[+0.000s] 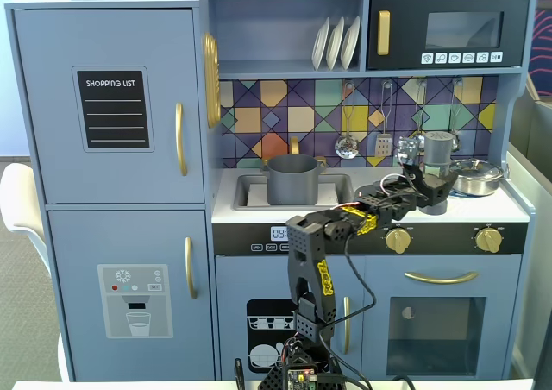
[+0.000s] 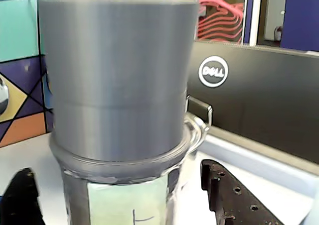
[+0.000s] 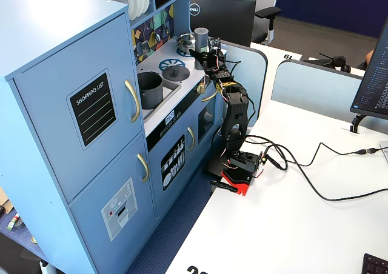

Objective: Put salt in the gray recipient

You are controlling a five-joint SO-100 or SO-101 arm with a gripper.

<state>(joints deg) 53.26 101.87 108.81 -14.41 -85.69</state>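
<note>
Gray salt stood upright between the tool's spread fingers, untouched; the gray recipient sat well apart.

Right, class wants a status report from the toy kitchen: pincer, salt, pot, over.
Pincer open, straddling the salt shaker. Shaker upright on the counter, not lifted. Gray pot sits in the sink, left in a fixed view. Path between looks clear.

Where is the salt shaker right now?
In a fixed view the salt shaker stands on the toy kitchen's stovetop at right, beside the shiny pan, with the open gripper around it.
</note>
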